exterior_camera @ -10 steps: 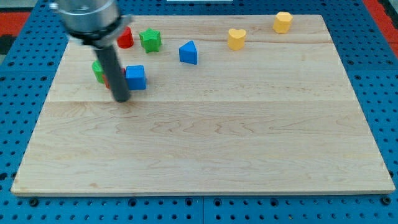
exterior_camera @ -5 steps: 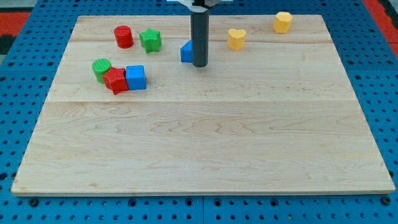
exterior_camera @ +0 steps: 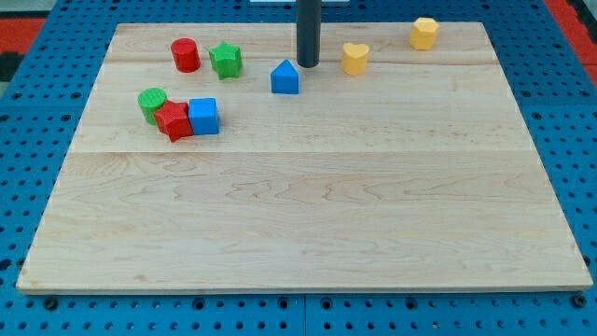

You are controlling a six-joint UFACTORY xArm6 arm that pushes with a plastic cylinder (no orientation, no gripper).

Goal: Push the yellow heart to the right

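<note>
A light wooden board (exterior_camera: 308,215) lies on a blue table full of little holes (exterior_camera: 28,140). 8 small blocks sit on the board, all in its top half.

The yellow heart (exterior_camera: 354,58) sits near the board's top edge, a bit toward the view's right of the middle. It rests flat and nothing touches it.

My tip (exterior_camera: 308,64) stands just beside the yellow heart, on the heart's left side, with a small gap between them. The rod is dark and stands straight up, and its top runs out of the view. It is only a plain rod, so it has nothing to open, close or pinch with.

To the right of the yellow heart and a little higher is a second yellow block (exterior_camera: 424,33), with many flat sides, close to the board's top right corner.

Left of the yellow heart, just past my tip and a bit lower, is the blue triangle block (exterior_camera: 284,77).

Farther left of the heart are the green star (exterior_camera: 226,60) and then the red cylinder (exterior_camera: 186,55), near each other.

Far to the left of the heart and lower down, 3 blocks huddle together: the blue cube (exterior_camera: 203,116), a red block (exterior_camera: 173,121) touching it, and a green cylinder (exterior_camera: 151,101) touching the red block.
</note>
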